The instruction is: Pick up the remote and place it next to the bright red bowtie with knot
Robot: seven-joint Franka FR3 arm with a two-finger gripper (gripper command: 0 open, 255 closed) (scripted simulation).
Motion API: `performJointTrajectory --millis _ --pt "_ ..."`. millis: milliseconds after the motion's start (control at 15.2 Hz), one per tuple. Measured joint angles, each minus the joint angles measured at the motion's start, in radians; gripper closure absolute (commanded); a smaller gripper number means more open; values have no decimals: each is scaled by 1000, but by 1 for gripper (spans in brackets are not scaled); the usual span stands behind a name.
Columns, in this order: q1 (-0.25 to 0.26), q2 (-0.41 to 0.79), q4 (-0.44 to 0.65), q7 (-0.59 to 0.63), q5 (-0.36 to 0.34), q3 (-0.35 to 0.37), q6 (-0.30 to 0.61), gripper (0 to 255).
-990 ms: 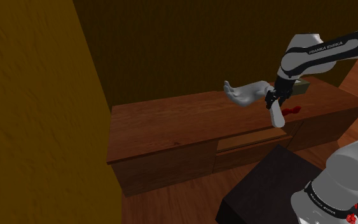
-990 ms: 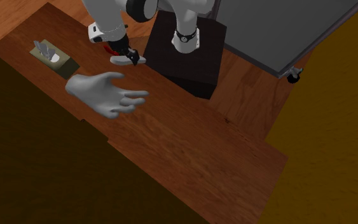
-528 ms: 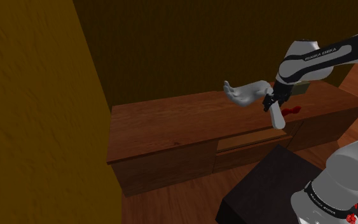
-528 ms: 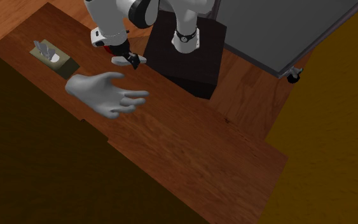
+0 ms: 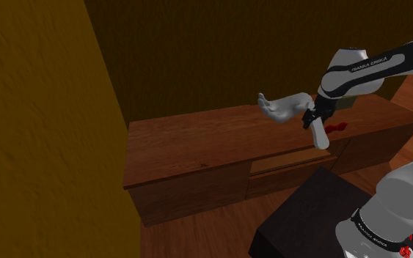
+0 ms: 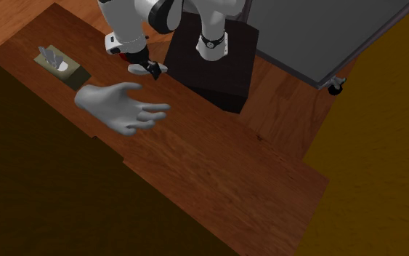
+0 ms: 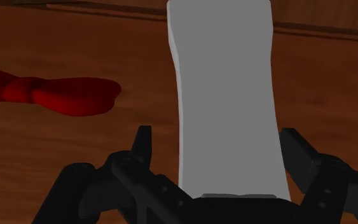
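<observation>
A plain grey remote (image 7: 225, 95) lies on the brown wooden sideboard (image 5: 197, 143), close beside the bright red bowtie (image 7: 50, 94). My black gripper (image 7: 220, 137) stands open over the remote's near end, and only the left finger is clear of its sides. In the shoulder view the gripper (image 5: 313, 117) hangs over the remote (image 5: 319, 136), with the bowtie (image 5: 337, 127) just to its right. In the second exterior view the gripper (image 6: 150, 67) sits on the remote (image 6: 139, 70) near the sideboard's edge, and the arm hides most of the bowtie.
A grey hand sculpture (image 5: 285, 108) lies just behind the gripper and also appears as the hand sculpture (image 6: 119, 108). A tissue box (image 6: 61, 67) stands further along the top. My dark stand (image 6: 213, 62) is in front of the sideboard. Brown walls close in the back.
The fingers have opened and let go of the remote, which now rests on the sideboard beside the bowtie. The arm has barely shifted.
</observation>
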Motion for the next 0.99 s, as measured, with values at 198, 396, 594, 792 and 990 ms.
performJointTrajectory --millis 198,396,594,792,990 --pt "-2 -17 -23 18 -6 8 -2 0" --pt "0 -5 -18 11 -3 4 -19 0" --pt "0 -14 26 1 -4 5 -86 0" --pt "0 -34 56 3 -4 10 -135 0" --pt "0 -40 59 5 -5 12 -145 0"
